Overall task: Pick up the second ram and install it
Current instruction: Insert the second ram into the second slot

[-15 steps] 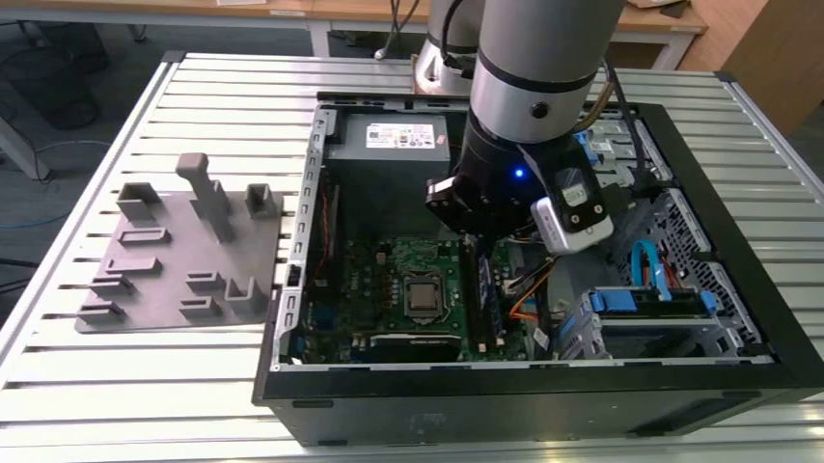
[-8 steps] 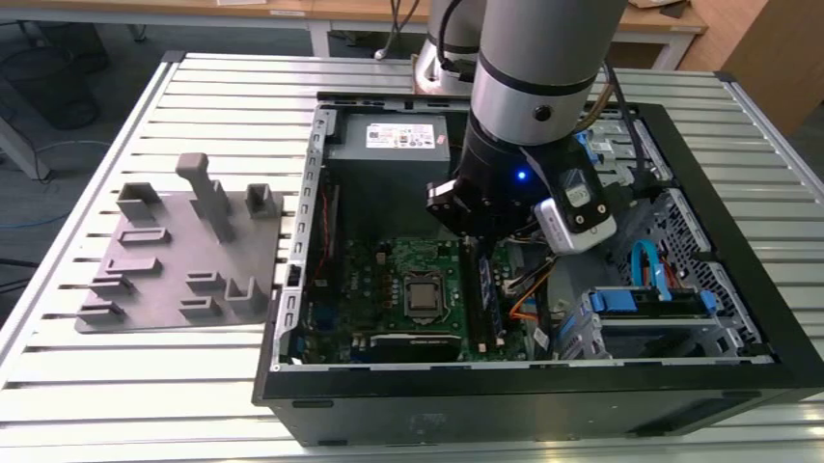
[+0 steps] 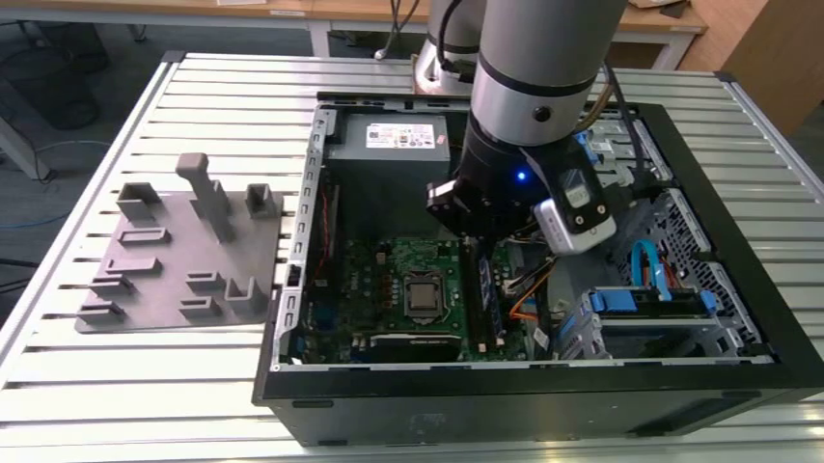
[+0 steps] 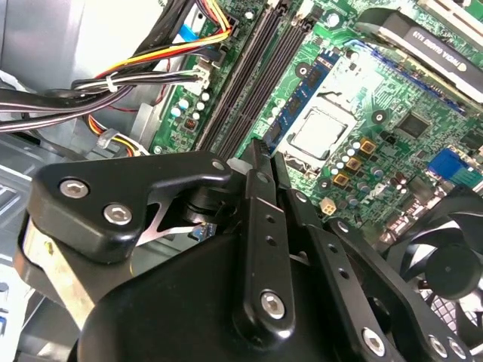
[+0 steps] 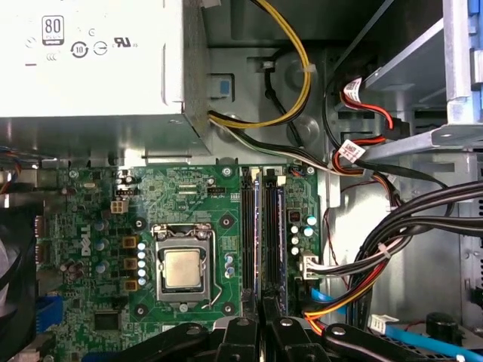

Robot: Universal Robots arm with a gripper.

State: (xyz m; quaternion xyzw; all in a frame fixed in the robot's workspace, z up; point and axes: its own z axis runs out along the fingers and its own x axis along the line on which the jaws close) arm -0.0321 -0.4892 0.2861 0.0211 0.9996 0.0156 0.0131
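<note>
The hand [image 5: 260, 332] hangs over the slots on the green board [image 5: 189, 204] inside the computer case [image 3: 541, 386]. Its fingers are closed together, on what I cannot tell. 1 memory stick [image 5: 272, 241] stands seated in a slot. The task looks late-stage. The exterior view alone shows the grey fixture [image 3: 180, 260] on the surface [image 3: 129, 386].

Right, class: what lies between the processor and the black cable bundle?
The long black memory slots lie between the processor and the black cable bundle; the first wrist view shows this.
</note>
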